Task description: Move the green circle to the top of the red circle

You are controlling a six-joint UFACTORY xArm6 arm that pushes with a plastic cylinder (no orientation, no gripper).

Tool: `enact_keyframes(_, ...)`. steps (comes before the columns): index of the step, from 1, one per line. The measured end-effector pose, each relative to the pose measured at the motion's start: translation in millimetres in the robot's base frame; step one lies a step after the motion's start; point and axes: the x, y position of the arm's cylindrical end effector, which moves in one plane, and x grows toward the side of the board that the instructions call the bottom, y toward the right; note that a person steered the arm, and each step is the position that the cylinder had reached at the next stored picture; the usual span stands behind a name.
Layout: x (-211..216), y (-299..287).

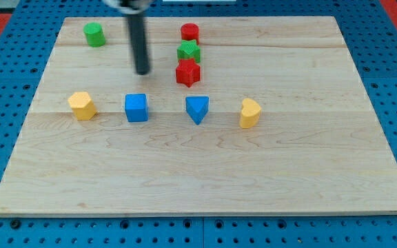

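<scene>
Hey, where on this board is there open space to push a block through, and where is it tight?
Open: the whole strip below the row from yellow block to yellow block, and right of the red circle. Tight: red circle, green star, red star stacked close.

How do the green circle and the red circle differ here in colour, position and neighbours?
The green circle is green, the red circle red. The green circle stands alone near the view's top left; the red circle sits further right, against a green star. My tip lies between them, lower, touching neither. Both are upright short cylinders near the board's top edge.
</scene>
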Motion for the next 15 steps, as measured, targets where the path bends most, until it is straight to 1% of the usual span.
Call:
enact_keyframes(1, -34.6, -64.4)
enact_keyframes(2, -78.6, -67.2)
enact_keyframes(3, -84.1, -99.6)
enact_keyframes(4, -108.0, -94.3)
enact_keyframes(5, -124.4, -57.2)
enact_keyframes(6, -133.9, 1.1)
enact_keyframes(7, -124.7, 7.8)
enact_keyframes(8, -89.8, -23.7)
enact_keyframes(9, -103.9, -6.6)
enact_keyframes(10, -121.9, 46.8)
enact_keyframes(11, -117.9, 51.5)
enact_keyframes(12, -92.6, 35.4)
enact_keyframes(13, -77.3, 40.2)
enact_keyframes(14, -102.8, 62.8)
enact_keyframes(15, -111.8, 94.0)
